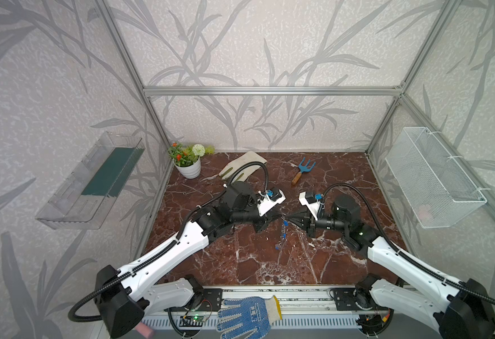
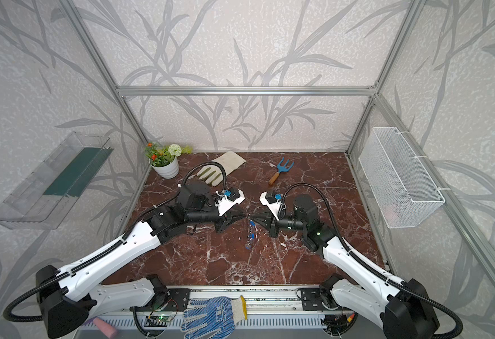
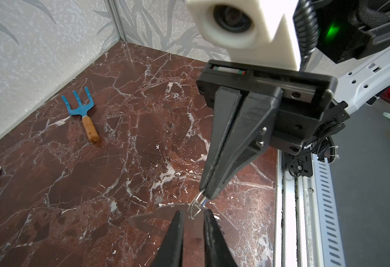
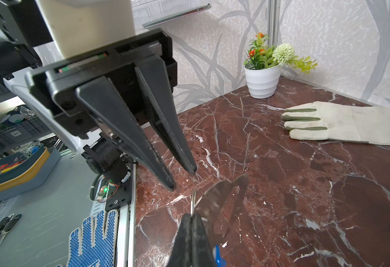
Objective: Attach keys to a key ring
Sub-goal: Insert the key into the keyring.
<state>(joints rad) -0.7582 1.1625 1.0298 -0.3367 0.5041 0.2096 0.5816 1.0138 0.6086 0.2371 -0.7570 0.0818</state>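
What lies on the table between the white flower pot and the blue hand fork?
A pale work glove lies flat there; both top views show it.

no readable txt, blue glove (image 1: 245, 318) print blurred

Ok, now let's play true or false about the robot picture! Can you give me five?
1. The blue hand fork lies on the table and nothing is holding it. True.
2. The right tool is wide open. False: it is shut, pinching the wire ring of a key.
3. The flowerpot stands in a back corner of the table. True.
4. The white glove covers the hand fork. False: they lie apart, and the glove is nearer the flowerpot.
5. The key ring rests flat on the table. False: it is up off the table, tilted, at the right tool's tip.
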